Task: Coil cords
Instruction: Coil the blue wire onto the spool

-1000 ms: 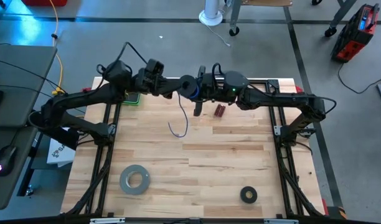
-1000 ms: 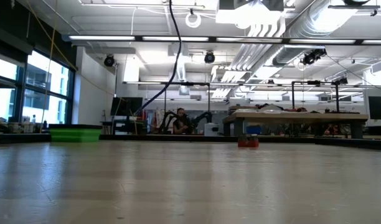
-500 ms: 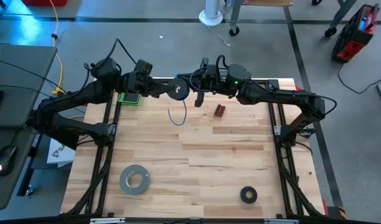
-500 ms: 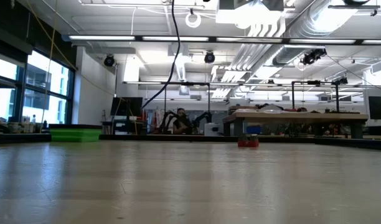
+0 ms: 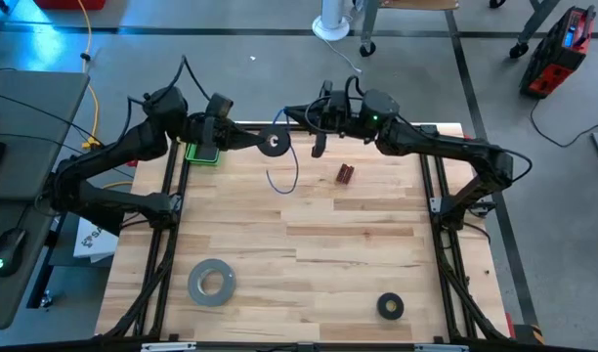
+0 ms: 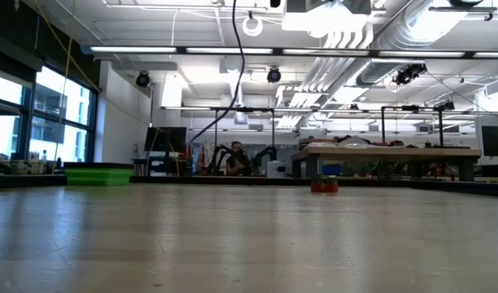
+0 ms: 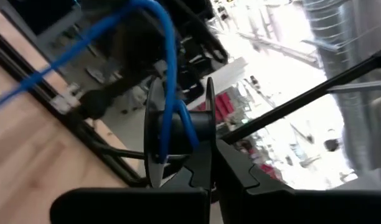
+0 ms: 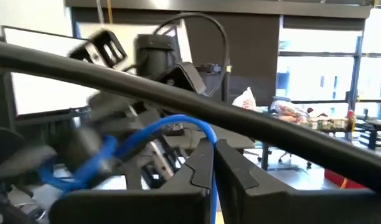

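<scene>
The small black spool (image 5: 273,143) is in the air over the table's far part, with the blue cord (image 5: 284,176) partly wound on its core (image 7: 178,127). My left gripper (image 5: 257,141) is shut on the spool and reaches in level from the table's left. My right gripper (image 5: 315,125), just right of the spool, is shut on the cord. Between the two, a slack loop of cord hangs toward the table. My left gripper pinches one thin flange of the spool (image 7: 208,134) at its rim between the two fingers. The fingers come level from the table's left. The spool is lifted clear, with its axis about upright. My right gripper pinches the blue cord (image 8: 210,144) between its fingertips, which lie across it and point toward the spool. From the fingers the cord arcs away to the spool (image 8: 91,149) and hangs slack, clear of the table.
A small red object (image 5: 346,174) lies on the wood right of the loop. A green box (image 5: 203,153) sits at the far left, under the left arm. A grey tape roll (image 5: 211,281) and a black ring (image 5: 390,306) lie near the front edge.
My left gripper has drawn back toward the table's left, rolling its wrist and carrying the spool along. My right gripper has moved toward the far edge with the cord. The hanging loop has shifted toward the far edge with my right gripper. Both stayed shut.
</scene>
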`<state>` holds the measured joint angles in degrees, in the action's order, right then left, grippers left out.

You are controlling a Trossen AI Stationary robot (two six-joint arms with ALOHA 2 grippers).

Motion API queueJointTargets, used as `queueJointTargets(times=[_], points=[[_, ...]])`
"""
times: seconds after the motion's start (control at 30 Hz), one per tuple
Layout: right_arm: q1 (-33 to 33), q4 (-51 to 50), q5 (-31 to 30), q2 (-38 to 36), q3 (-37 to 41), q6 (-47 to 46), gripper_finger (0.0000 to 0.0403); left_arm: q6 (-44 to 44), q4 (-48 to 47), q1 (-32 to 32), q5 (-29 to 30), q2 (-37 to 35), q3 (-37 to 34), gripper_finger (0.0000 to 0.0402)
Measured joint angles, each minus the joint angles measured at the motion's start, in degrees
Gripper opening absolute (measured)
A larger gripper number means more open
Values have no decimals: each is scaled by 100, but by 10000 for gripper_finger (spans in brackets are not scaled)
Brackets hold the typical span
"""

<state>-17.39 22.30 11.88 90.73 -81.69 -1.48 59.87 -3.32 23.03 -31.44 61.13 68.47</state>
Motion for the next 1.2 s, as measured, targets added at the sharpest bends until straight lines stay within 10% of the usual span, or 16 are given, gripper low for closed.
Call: queueJointTargets(times=[0.5, 1.2], points=[[-39, -755, 122, -410, -2, -115, 1, -2248, -144, 703, 349, -120, 0, 0], [29, -790, 113, -407, -7, -267, 1, -2964, 276, 1003, 512, -191, -2, 0]])
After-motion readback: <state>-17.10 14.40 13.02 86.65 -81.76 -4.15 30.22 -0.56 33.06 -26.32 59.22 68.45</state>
